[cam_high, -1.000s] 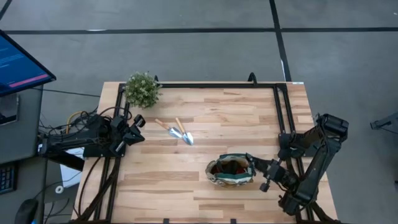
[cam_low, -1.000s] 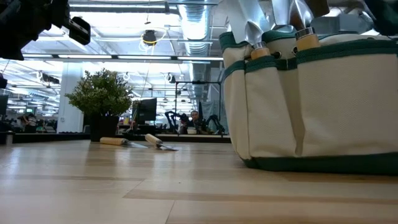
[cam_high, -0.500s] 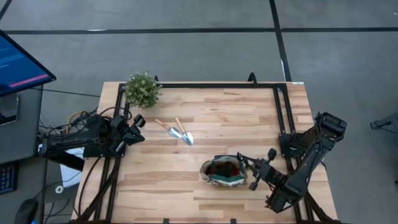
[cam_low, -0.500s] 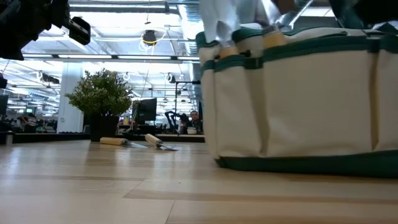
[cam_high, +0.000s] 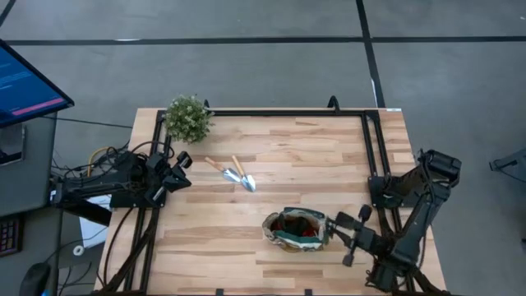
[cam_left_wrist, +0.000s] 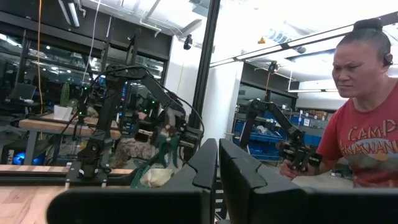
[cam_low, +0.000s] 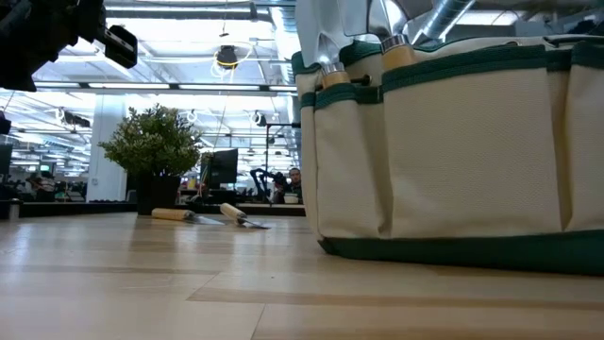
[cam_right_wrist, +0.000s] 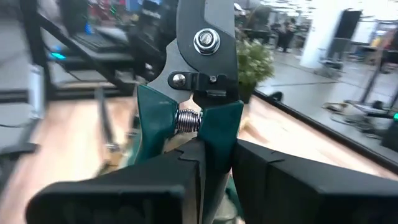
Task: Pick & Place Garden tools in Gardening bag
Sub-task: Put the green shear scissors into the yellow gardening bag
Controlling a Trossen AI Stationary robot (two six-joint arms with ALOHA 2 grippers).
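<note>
The beige gardening bag [cam_high: 294, 228] with green trim stands near the table's front, right of the middle. It fills the right of the low view [cam_low: 453, 151], with wooden-handled tools [cam_low: 396, 52] in its outer pockets. Two wooden-handled trowels [cam_high: 234, 172] lie flat on the table mid-left. My right gripper [cam_high: 332, 230] is at the bag's right rim, shut on green-handled pruning shears [cam_right_wrist: 205, 74]. Beside the table's left edge, my left gripper [cam_high: 182, 159] waits raised with its fingers shut [cam_left_wrist: 217, 168] and nothing between them. My right gripper pinches one of the shears' two green handles [cam_right_wrist: 217, 134] between its two fingers, just behind the spring. It comes in about level from the table's right side. The shears run on along the fingers, their pivot and dark blade beyond the fingertips, and they are lifted clear of the table.
A bushy potted plant [cam_high: 188, 118] stands at the far left corner. Black frame rails [cam_high: 279, 112] run along the table's far and side edges. A monitor [cam_high: 25, 86] stands left of the table. In the left wrist view a person [cam_left_wrist: 364, 118] sits beyond the table.
My right gripper has turned and rolled at the wrist with the shears, keeping beside the bag's right rim and sinking a little. The bag has slid a short way toward the table's left edge, staying upright. The trowels have not moved.
</note>
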